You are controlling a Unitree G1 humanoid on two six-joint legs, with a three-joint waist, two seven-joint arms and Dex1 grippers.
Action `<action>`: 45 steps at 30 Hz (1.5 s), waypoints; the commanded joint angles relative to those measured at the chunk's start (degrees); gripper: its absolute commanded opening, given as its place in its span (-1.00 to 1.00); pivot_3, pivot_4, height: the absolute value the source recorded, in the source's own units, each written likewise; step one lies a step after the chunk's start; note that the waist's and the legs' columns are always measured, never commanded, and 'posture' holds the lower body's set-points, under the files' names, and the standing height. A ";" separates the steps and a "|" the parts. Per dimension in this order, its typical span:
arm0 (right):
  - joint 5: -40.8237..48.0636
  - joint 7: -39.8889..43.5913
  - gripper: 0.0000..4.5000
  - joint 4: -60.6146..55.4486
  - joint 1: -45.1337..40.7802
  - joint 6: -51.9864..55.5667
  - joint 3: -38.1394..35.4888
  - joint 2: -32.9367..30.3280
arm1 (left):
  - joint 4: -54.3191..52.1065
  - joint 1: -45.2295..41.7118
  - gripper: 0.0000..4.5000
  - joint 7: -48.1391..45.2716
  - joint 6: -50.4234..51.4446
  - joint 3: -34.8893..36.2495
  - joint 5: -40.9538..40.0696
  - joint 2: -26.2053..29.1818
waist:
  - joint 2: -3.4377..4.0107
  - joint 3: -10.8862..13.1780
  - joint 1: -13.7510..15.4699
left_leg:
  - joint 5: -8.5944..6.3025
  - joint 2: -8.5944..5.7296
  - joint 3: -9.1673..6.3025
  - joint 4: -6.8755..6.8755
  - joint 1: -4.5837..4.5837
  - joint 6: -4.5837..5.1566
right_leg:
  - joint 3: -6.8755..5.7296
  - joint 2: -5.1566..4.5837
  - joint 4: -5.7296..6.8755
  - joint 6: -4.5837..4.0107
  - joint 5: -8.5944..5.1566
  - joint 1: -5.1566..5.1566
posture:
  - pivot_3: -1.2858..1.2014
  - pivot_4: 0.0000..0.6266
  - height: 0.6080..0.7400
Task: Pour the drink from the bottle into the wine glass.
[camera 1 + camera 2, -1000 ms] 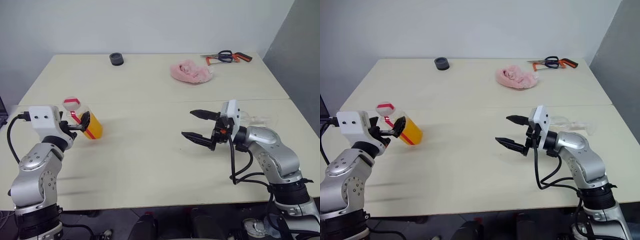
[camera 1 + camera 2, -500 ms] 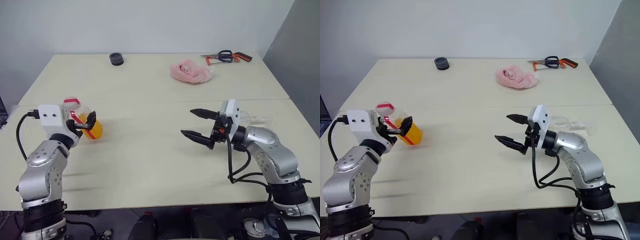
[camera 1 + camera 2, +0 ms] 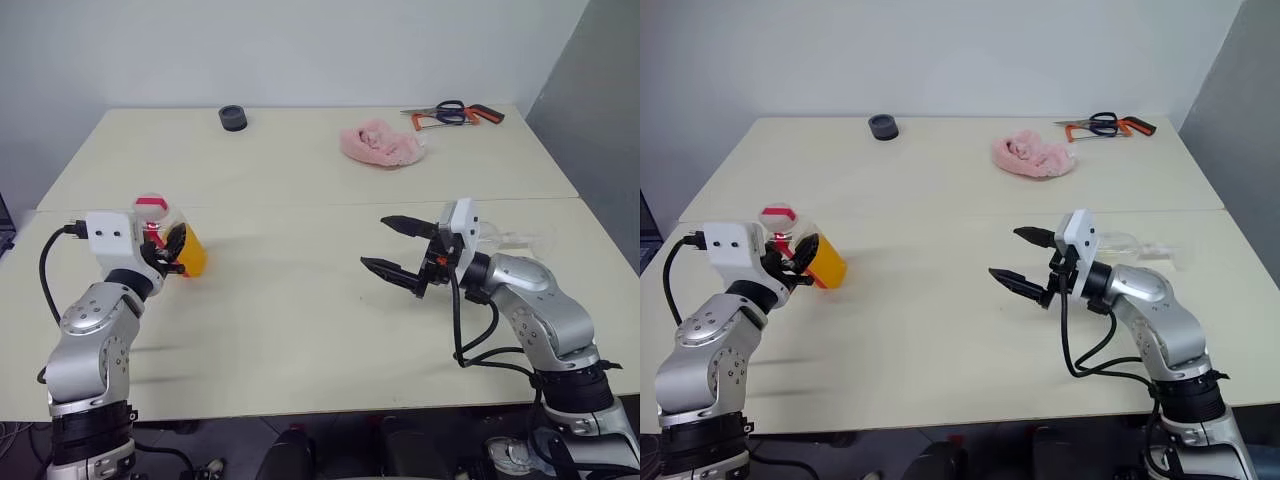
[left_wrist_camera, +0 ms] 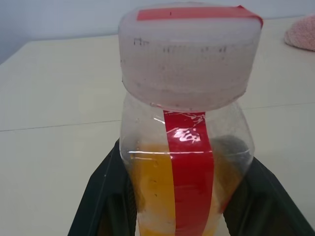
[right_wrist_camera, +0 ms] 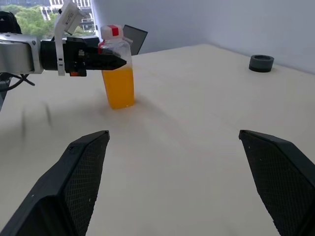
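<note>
The bottle [image 3: 172, 238] stands on the table near its left edge. It is clear plastic with a pale cap [image 4: 189, 54], a red strip, and the orange drink [image 5: 119, 87] filling its lower half. My left gripper [image 3: 170, 252] is shut on it, one black finger [image 4: 106, 196] on each side of the body. My right gripper [image 3: 375, 243] hovers open over the table's right half, far from the bottle, with nothing between its fingers [image 5: 74, 187]. The wine glass [image 3: 1137, 244] lies on its side on the table just behind my right hand.
At the back of the table [image 3: 300, 300] are a black round object [image 3: 233, 117], a pink cloth [image 3: 380, 143] and scissors with an orange-handled saw [image 3: 455, 113]. A seam runs across the tabletop. A grey wall stands at the right.
My left gripper's fingers have closed from wide open onto the bottle's body. The right arm and the wine glass have not moved.
</note>
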 commanded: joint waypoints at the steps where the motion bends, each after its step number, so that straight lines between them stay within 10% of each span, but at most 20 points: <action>1: -0.74 -1.80 1.00 -3.22 0.46 -2.21 -1.58 0.32 | -2.18 -0.44 -0.22 -0.44 -2.02 -0.50 0.42 -0.01 | 0.00 0.00 0.01 | 0.00 0.00 0.00 0.00 0.00 0.00 | 0.00 0.00 0.00 0.00 0.00 0.00 | 0.03 -0.52 1.00; 23: 0.82 -8.47 1.00 -14.22 12.85 5.86 -9.77 -8.46 | 3.75 -13.86 -0.22 -21.79 -0.53 -15.96 -6.63 -1.79 | -0.01 0.00 0.14 | 0.00 -0.08 0.01 0.07 -0.09 0.00 | -0.03 -0.05 0.00 0.01 0.01 0.00 | 0.03 -0.52 1.00; 35: -2.72 -15.98 1.00 -7.17 8.40 0.61 -6.88 2.95 | 17.71 -23.79 -0.22 -37.23 -7.42 -25.17 -3.59 -3.93 | 0.00 0.00 -0.16 | 0.01 -0.09 0.17 0.20 -0.02 0.00 | -0.08 0.00 0.21 0.02 0.01 -0.02 | 0.03 -0.52 1.00; 45: 5.25 -13.11 1.00 -13.03 1.97 11.10 -6.88 -2.19 | 21.69 -27.72 -0.22 -44.94 -11.61 -28.67 -2.40 -7.48 | 0.00 0.00 -0.04 | 0.00 -0.11 0.09 0.37 -0.11 0.01 | -0.10 -0.02 0.18 0.06 0.03 -0.01 | 0.03 -0.52 1.00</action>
